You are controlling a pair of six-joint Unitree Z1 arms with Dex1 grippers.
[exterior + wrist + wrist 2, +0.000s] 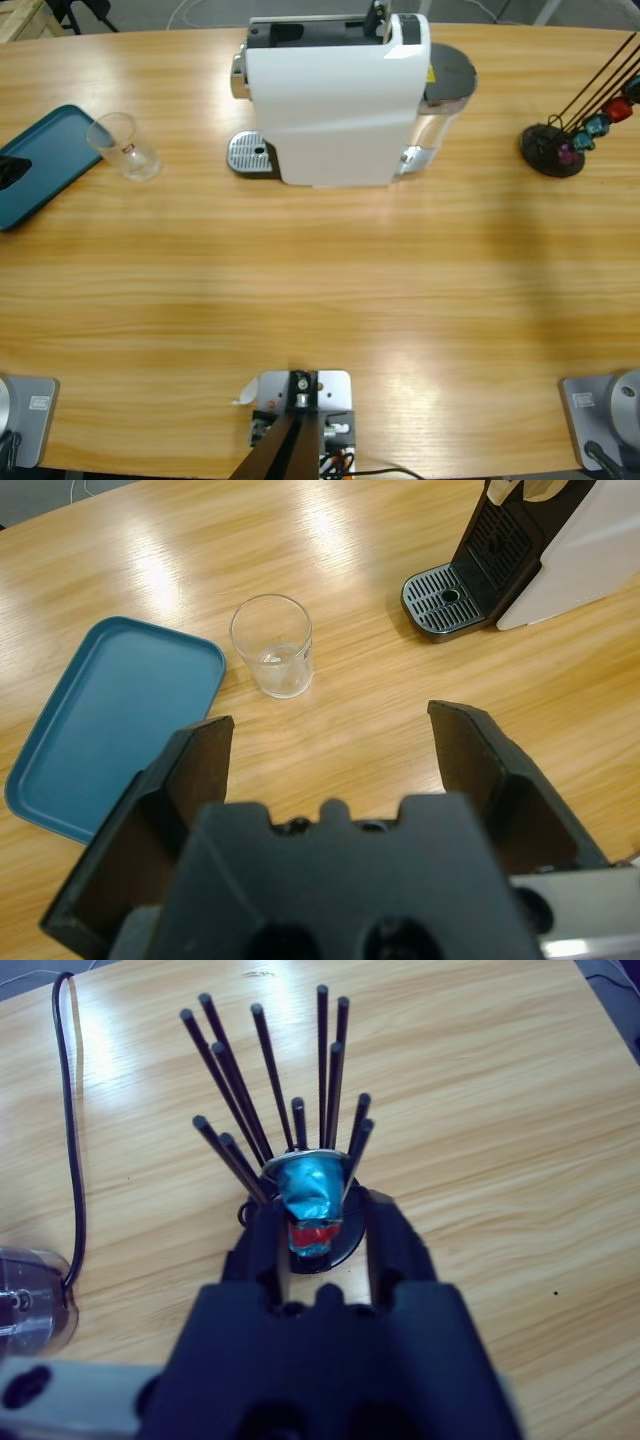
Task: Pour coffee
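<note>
The white coffee machine stands at the table's far middle, its metal drip grate bare. An empty clear glass stands left of it, beside a teal tray. In the left wrist view my left gripper is wide open and holds nothing, with the glass, tray and grate well ahead of it. My right gripper looks along at the capsule rack. Its jaws stand a narrow gap apart, and a blue capsule shows between them. My left gripper's tip appears in the high view.
The black rack of thin rods stands far right with magenta, blue and red capsules. A black cable lies on the table beside it. Broad bare wood lies between the machine and the near edge.
</note>
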